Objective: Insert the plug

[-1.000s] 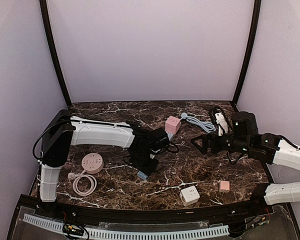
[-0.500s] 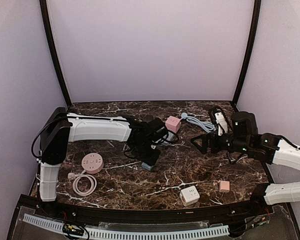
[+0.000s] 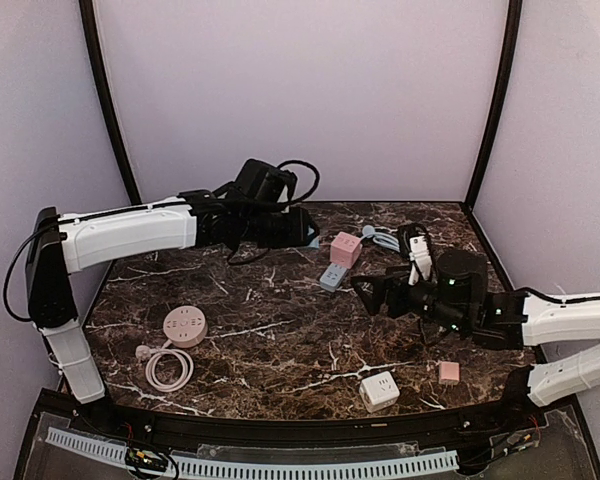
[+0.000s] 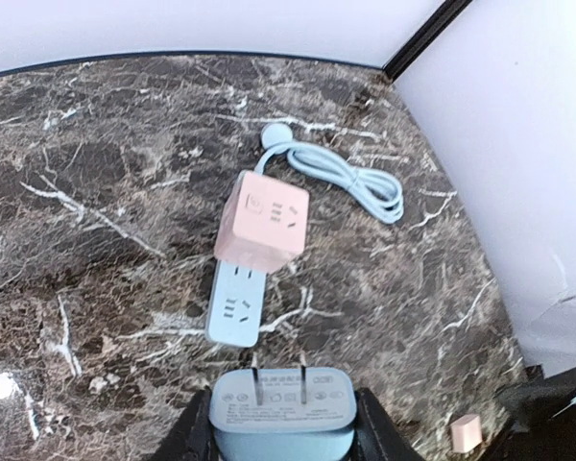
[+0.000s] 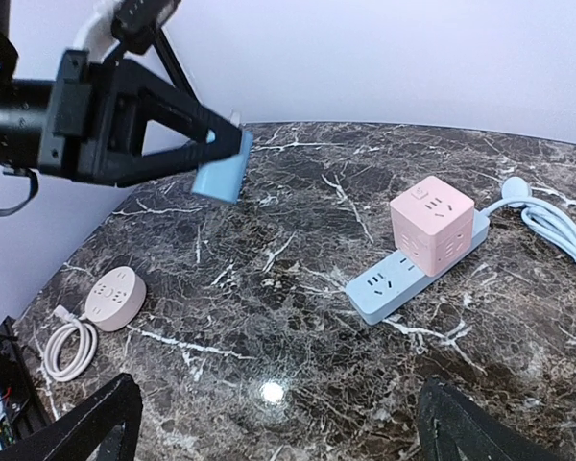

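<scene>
Left wrist view: we see our left pincer (image 4: 281, 427) clamped on the blue plug (image 4: 281, 403), held off the worktop (image 4: 96, 240), prongs pointing toward the strip (image 4: 235, 309) with the pink cube (image 4: 262, 223) sitting on it. Our right pincer (image 3: 375, 292) hangs wide apart, gripping nothing.

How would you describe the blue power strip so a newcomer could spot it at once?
On the marble table, look near the back, right of centre, beside the coiled pale blue cable. The blue power strip lies flat there with a pink cube socket on its far end. It is the only long flat bar; the other sockets are a round pink disc and a white cube.
</scene>
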Tool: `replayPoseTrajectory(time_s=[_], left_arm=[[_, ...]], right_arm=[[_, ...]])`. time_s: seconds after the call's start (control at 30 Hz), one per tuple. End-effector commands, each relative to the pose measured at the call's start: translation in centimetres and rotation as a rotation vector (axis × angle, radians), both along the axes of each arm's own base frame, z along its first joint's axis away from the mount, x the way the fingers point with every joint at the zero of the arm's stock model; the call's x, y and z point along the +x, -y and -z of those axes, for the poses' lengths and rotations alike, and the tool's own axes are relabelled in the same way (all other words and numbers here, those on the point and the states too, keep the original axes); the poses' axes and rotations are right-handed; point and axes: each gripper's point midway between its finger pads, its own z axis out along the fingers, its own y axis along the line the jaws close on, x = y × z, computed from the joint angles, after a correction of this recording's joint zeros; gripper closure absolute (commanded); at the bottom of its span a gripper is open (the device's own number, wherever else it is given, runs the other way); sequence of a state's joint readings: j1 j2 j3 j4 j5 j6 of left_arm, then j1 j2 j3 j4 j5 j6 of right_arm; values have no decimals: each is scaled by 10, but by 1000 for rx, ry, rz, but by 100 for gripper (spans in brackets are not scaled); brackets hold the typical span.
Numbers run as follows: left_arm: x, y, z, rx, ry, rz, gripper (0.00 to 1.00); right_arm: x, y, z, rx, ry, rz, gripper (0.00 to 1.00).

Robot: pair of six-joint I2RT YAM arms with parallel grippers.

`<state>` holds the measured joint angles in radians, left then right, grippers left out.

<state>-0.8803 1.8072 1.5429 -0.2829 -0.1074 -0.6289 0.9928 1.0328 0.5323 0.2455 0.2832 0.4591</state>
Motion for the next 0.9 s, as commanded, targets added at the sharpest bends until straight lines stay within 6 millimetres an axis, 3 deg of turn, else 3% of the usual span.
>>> replayPoseTrajectory(time_s=[0.0, 0.27, 0.6, 0.87], left_arm=[[6, 6, -43, -214, 29, -44, 99], [9, -8, -77, -461, 5, -115, 99], [6, -9, -90, -748, -89, -82, 99], [5, -4, -98, -838, -125, -49, 99]], right_arm=[[14, -21, -26, 99, 127, 96, 1], [22, -53, -46, 192, 239, 97, 6], [36, -85, -76, 247, 383, 86, 14], [58, -101, -76, 244, 408, 164, 23]])
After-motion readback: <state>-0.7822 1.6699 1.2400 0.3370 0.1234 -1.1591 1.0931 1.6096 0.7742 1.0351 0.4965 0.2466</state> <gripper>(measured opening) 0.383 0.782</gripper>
